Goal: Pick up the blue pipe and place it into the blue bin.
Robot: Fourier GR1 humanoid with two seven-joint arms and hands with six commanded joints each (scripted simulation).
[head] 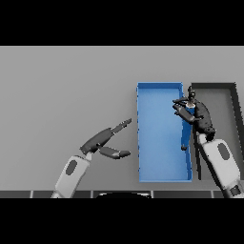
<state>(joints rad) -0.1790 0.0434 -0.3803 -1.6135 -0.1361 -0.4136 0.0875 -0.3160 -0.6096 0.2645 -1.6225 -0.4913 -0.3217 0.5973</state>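
I've got the right hand point(196, 114) over the right edge of the shallow rectangular blue bin point(159, 171), which makes sense for a drop: the bin is long front to back, so a long part needs to go in lengthwise.

The slim blue pipe point(185, 136) hangs down from under the hand and runs toward me, just inside the bin's right wall, with a dark end cap near the bin floor. It blends with the bin colour, so I can't trace its outline fully. A small pale piece shows at the top of the hand, possibly the pipe's other end; can't confirm.

Right hand state: fingers curled, knuckles bunched, wrapped on the upper part of the pipe. I read that as clenched on it, not released. Can't tell if the lower end is touching the bin floor or hanging just above.

The dark grey open tray point(233, 95) sits just beside the bin on the right; the right forearm crosses its near-left corner. Wrong container, so the hand has to stay left of that shared wall.

Left hand point(107, 143) is idle on the grey table point(57, 95), left of the bin, fingers straight and spread, thumb apart, holding nothing.

My call: pipe is over the target and release is the remaining step. Risk is it tipping onto the right wall when let go.
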